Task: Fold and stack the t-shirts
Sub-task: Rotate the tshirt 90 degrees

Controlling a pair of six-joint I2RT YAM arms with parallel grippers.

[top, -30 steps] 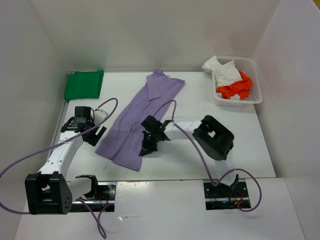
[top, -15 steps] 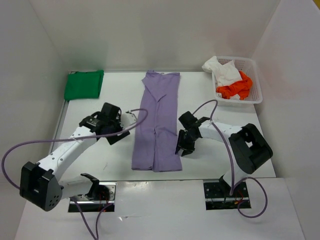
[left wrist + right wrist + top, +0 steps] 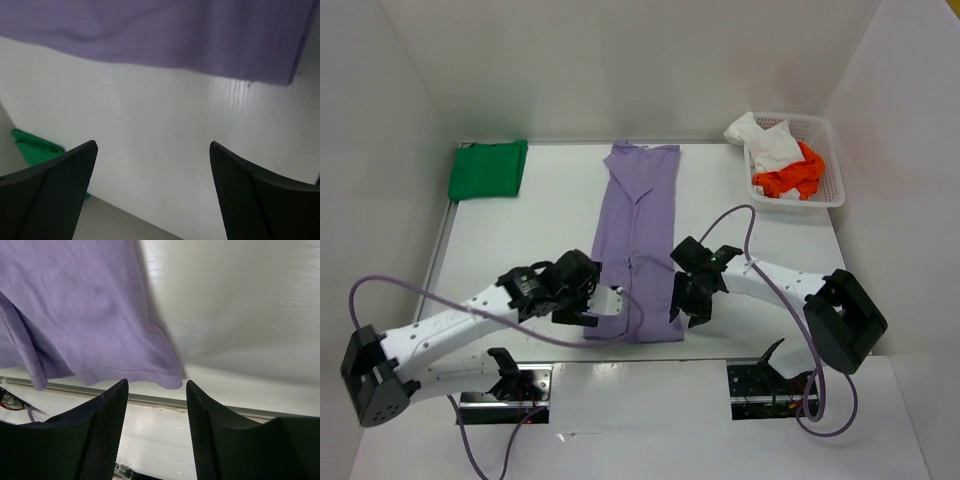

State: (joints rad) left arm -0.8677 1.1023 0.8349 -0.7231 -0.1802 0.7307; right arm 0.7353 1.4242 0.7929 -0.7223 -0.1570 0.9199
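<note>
The lavender t-shirt (image 3: pixel 637 240) lies flat as a long narrow strip down the middle of the table. My left gripper (image 3: pixel 600 302) hovers at its near left corner, open, with bare table between the fingers (image 3: pixel 152 144); the lavender cloth (image 3: pixel 165 35) fills the top of that view. My right gripper (image 3: pixel 682 305) is at the shirt's near right corner, open and holding nothing (image 3: pixel 156 382), with the hem corner (image 3: pixel 167 377) just beyond the fingertips. A folded green t-shirt (image 3: pixel 487 170) lies at the far left. White (image 3: pixel 765 140) and orange-red (image 3: pixel 790 178) t-shirts sit crumpled in the basket.
The white mesh basket (image 3: pixel 825 200) stands at the far right corner. White walls enclose the table on three sides. The table's near edge with a metal rail (image 3: pixel 210 409) runs just behind the right fingers. Purple cables trail from both arms.
The lavender shirt swung from a diagonal lie to a straight strip. The right gripper opened and let go of it. The left arm moved from the left side to the shirt's near left corner.
</note>
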